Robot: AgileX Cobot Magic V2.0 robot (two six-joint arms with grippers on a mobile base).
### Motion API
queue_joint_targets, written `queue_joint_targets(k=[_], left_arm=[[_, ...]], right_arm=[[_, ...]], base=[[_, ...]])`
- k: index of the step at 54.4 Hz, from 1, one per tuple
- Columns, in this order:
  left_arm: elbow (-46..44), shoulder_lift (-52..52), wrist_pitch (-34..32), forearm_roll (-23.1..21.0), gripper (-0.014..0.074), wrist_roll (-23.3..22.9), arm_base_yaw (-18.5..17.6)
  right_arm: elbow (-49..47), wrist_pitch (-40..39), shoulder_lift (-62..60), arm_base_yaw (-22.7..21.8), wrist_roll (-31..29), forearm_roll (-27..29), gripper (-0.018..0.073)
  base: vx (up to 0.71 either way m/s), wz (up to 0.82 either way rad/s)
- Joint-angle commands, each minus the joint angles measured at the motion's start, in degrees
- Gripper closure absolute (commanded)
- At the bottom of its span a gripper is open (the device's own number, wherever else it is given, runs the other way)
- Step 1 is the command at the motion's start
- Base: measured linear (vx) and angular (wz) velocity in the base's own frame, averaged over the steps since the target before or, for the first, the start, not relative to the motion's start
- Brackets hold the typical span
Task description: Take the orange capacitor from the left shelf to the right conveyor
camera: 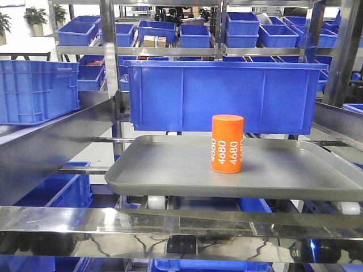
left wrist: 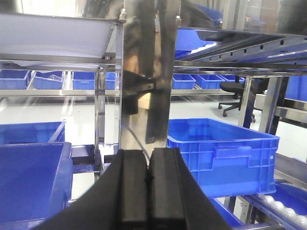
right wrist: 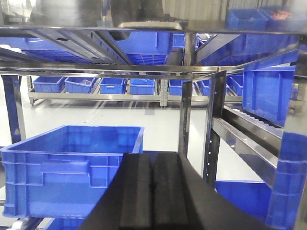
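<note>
On the grey tray (camera: 164, 164) of the steel shelf (camera: 111, 85), the orange capacitor (camera: 227, 143) stands upright, a little right of the tray's middle and back from its front lip. White "4680" runs sideways up its side, and a faint reflection shows on the tray floor beside it. Nothing touches it. Behind the tray hangs a long blue bin (camera: 227, 93); the capacitor's top overlaps the bin's lower edge in the front view. More blue bins fill the racks behind and to the left. A shiny steel rail (camera: 85, 221) crosses the foreground below the tray. Only the front view shows the capacitor.

In the left wrist view, the left claw (left wrist: 148, 160) has its two black pads pressed flat together with nothing between them. It points at a steel post (left wrist: 144, 72) of the rack. A blue crate (left wrist: 225, 153) sits to the right of the post, with white rollers (left wrist: 283, 205) at the lower right. A black office chair (left wrist: 233, 96) stands far off on the pale floor.

In the right wrist view, the right claw (right wrist: 152, 165) is likewise closed, pads touching, holding nothing. A blue tub (right wrist: 72, 158) sits ahead of it to the left, and a steel upright (right wrist: 184, 120) rises just beyond it.
</note>
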Motion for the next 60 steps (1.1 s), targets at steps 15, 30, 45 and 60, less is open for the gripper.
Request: queue_joint_targets(k=[15, 30, 45, 60], left_arm=[[-1.71, -0.23, -4.65, -0.27, 0.0603, -0.32, -0.44], [-1.71, -0.23, -4.65, -0.27, 0.0603, -0.32, -0.44], [-1.71, -0.23, -4.65, -0.27, 0.0603, -0.32, -0.44], [-1.71, -0.23, -4.65, -0.27, 0.0603, -0.32, -0.44]], right_arm=[[0.64, -4.56, -0.38, -0.43, -0.48, -0.15, 0.0570], [0.48, -9.20, -0.38, -0.43, -0.08, 0.38, 0.0570], [-12.98, -6.66, 0.59, -0.43, -1.24, 1.99, 0.0570], [-40.71, -0.33, 21.01, -0.43, -5.10, 1.58, 0.0570]], base=[[0.00, 0.00], [0.00, 0.00], [0.00, 0.00], [0.00, 0.00]])
